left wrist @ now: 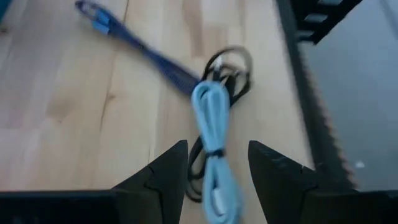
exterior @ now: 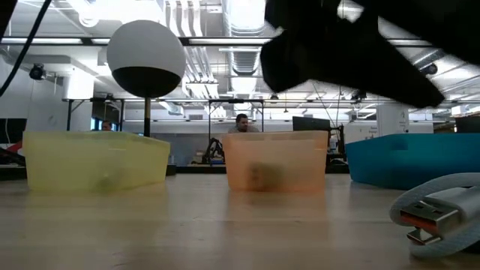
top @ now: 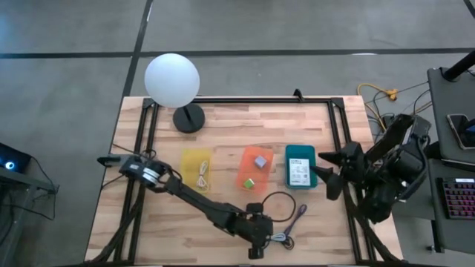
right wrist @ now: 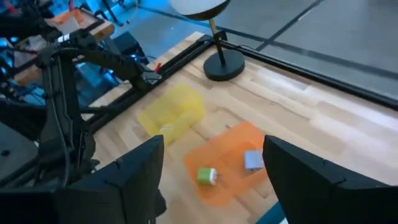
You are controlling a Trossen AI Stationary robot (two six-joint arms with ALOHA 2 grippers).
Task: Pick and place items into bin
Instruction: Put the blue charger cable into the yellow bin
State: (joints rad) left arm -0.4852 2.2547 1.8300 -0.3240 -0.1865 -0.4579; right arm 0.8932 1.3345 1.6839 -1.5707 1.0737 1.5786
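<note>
My left gripper (top: 267, 241) (left wrist: 217, 171) is open and hangs over a pale coiled cable (left wrist: 213, 124) (top: 280, 239) near the table's near edge. Its fingers stand on either side of the coil without touching it. A purple cable (top: 298, 216) (left wrist: 155, 59) and a black looped cable (top: 276, 202) (left wrist: 233, 68) lie beside the pale one. The pale cable's plug (exterior: 427, 217) rests flat on the wood. My right gripper (top: 327, 174) (right wrist: 211, 180) is open and hovers by the teal bin's (top: 300, 152) right side.
Three bins stand in a row: yellow (top: 194, 159) with a white cable (top: 204, 174), orange (top: 249, 159) with a grey cube (top: 260, 162) and a green cube (top: 249, 182), and teal with a white card (top: 299, 172). A globe lamp (top: 172, 80) stands at the far edge. Black rails frame the table.
</note>
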